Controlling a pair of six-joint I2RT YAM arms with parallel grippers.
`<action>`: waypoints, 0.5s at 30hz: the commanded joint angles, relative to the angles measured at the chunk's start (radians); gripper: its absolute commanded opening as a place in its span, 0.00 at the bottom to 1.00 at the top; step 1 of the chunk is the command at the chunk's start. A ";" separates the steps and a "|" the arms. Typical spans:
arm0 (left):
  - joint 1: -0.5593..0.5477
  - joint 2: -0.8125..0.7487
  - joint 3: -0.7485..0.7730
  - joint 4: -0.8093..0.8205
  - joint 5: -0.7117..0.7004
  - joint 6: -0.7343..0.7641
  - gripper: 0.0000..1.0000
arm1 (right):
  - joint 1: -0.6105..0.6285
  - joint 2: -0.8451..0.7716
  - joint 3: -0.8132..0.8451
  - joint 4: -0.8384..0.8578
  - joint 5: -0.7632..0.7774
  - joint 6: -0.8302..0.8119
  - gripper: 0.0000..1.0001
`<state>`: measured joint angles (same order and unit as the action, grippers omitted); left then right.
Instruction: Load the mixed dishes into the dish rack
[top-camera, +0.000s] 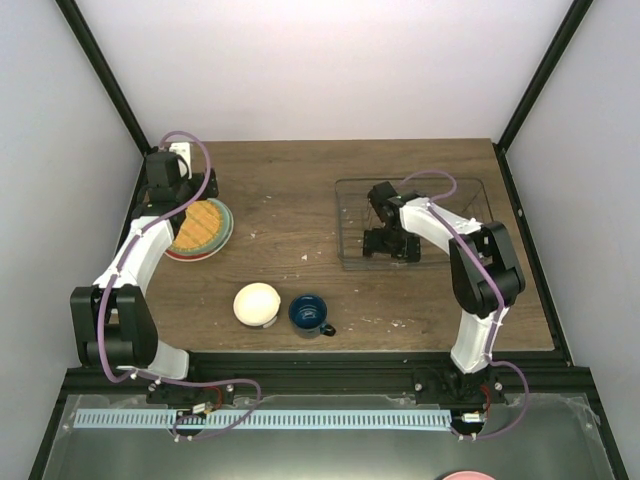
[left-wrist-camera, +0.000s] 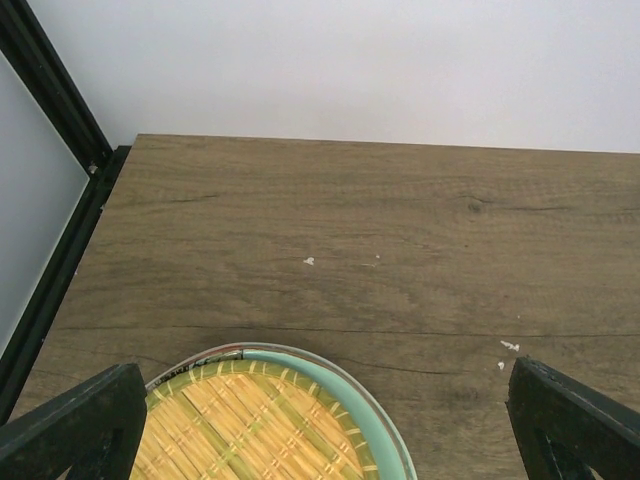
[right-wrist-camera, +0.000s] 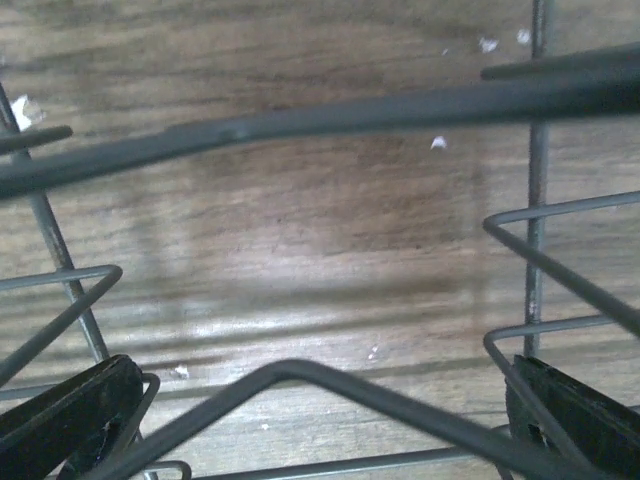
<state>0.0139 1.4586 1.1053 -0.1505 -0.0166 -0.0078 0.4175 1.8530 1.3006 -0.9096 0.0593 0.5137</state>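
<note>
Three plates lie stacked at the table's left: a yellow-orange woven plate (top-camera: 198, 226) on top, a mint green plate (top-camera: 226, 228) under it, and a red-rimmed plate (top-camera: 190, 257) at the bottom. My left gripper (top-camera: 188, 195) is open over the stack's far edge. In the left wrist view the gripper (left-wrist-camera: 320, 435) has its fingers spread wide above the yellow plate (left-wrist-camera: 240, 430) and the mint rim (left-wrist-camera: 372, 420). A cream bowl (top-camera: 257, 303) and a dark blue mug (top-camera: 310, 314) sit at the near middle. My right gripper (top-camera: 389, 243) is open and empty inside the wire dish rack (top-camera: 462, 184).
In the right wrist view the gripper (right-wrist-camera: 320, 420) is low among the rack's dividers (right-wrist-camera: 300, 372), with wood below. Black frame posts stand at the table's back corners. A pink round object (top-camera: 468, 476) shows below the table's near edge.
</note>
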 joint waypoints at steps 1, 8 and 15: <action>-0.002 -0.005 0.010 -0.003 0.000 -0.010 1.00 | 0.037 -0.037 -0.029 -0.031 -0.029 0.051 1.00; -0.003 -0.009 0.005 -0.004 -0.003 -0.014 1.00 | 0.064 -0.044 -0.003 -0.051 -0.020 0.047 1.00; -0.003 -0.021 0.000 -0.010 -0.009 -0.006 1.00 | 0.063 -0.062 0.028 -0.074 0.014 0.040 1.00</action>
<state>0.0139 1.4578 1.1053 -0.1520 -0.0193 -0.0124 0.4683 1.8378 1.2842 -0.9394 0.0532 0.5369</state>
